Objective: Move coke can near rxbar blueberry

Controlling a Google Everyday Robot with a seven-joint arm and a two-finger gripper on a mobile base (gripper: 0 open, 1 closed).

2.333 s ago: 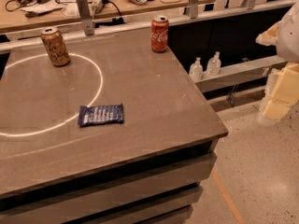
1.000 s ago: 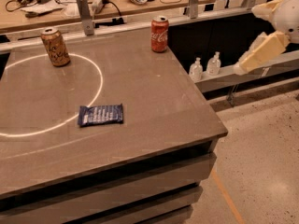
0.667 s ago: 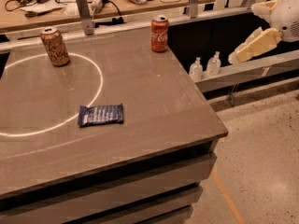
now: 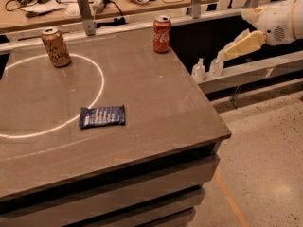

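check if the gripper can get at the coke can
Probably yes: the gripper hangs just right of the table, with nothing standing between it and the coke can.

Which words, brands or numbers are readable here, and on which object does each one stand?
No text reads letter for letter.
coke can: white script, too blurred to read.
rxbar blueberry: pale lettering, too small to read.
tan can: dark pattern, unreadable.
gripper, off the table at the upper right: no text visible.

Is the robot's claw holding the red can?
No, the coke can stands alone near the table's far edge, and the gripper hangs in the air well off the table.
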